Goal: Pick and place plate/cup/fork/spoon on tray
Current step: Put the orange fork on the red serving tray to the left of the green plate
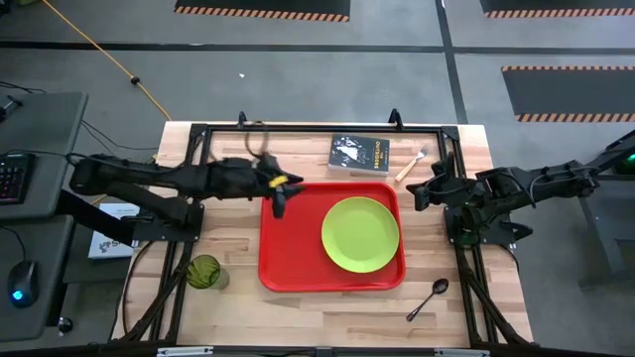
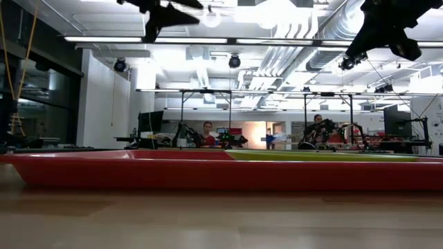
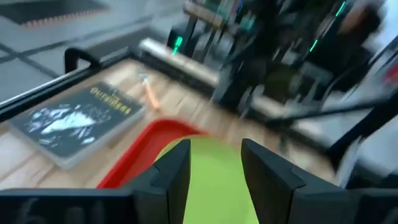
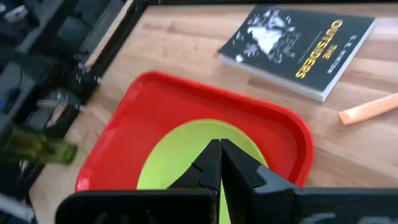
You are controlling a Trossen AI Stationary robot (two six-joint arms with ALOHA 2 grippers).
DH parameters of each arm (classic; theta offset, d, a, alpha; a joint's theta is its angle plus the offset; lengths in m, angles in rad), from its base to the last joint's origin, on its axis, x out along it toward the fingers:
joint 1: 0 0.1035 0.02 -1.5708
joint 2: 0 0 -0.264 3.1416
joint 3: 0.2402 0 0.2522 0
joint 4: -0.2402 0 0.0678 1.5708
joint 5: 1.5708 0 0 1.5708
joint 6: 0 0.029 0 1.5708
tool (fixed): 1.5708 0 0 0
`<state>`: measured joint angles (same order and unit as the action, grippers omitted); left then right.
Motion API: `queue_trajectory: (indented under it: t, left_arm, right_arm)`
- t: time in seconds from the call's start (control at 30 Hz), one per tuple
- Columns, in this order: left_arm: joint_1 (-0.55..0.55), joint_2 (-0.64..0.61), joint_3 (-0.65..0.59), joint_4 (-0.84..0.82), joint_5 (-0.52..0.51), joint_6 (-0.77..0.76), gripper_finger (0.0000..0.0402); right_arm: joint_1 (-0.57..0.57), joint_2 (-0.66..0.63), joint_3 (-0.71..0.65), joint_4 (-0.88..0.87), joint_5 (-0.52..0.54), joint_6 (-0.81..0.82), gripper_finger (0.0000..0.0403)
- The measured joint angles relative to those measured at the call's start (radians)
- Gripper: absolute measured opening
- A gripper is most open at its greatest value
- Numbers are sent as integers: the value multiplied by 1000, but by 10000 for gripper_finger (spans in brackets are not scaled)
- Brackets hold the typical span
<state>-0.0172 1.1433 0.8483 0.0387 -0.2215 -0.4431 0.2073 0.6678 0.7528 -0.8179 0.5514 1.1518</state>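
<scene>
We are looking down on the wooden surface (image 1: 327,307), where the red tray (image 1: 288,253) is lying at the centre with the lime-green plate (image 1: 360,234) resting inside its right half. The left end effector (image 1: 279,203) is hanging over the tray's upper-left corner, its two dark fingers (image 3: 174,168) spread apart with nothing between them. The right end effector (image 1: 422,194) is hovering just off the tray's 2 o'clock corner, its fingers (image 4: 208,163) pressed together and empty. From the tray, the cup (image 1: 203,272) is standing at 8 o'clock, near the surface's left edge. The spoon (image 1: 428,298) is lying at 4 o'clock, apart from the tray. The fork (image 1: 409,167) is sitting at 1 o'clock, just beside a black book (image 1: 359,155) at 12 o'clock. In the low view, two people (image 2: 208,133) are sitting in the room beyond the surface.
</scene>
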Motion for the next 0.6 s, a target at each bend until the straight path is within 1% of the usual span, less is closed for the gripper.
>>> queue_trajectory:
  t: [0.1, 0.2, 0.3, 0.4, 0.5, 0.6]
  left_arm:
    - [5, -50, -67, 139, 2, -25, 131]
    - [5, -80, -94, 201, -14, -26, 131]
    - [5, -95, -95, 200, -48, -14, 131]
    - [5, -96, -95, 193, -52, 5, 131]
    - [5, -96, -95, 174, -8, 8, 131]
    - [5, -95, -95, 157, 61, 8, 131]
  right_arm:
    - [0, 0, 0, 17, 55, 19, 1]
    - [0, 0, 0, 29, 87, 19, 1]
    - [0, 0, 0, 31, 84, 24, 1]
    - [0, 0, 0, 31, 83, 88, 1]
    - [-1, 0, 0, 30, 94, 160, 4]
    - [-26, 1, 0, 32, 103, 222, 28]
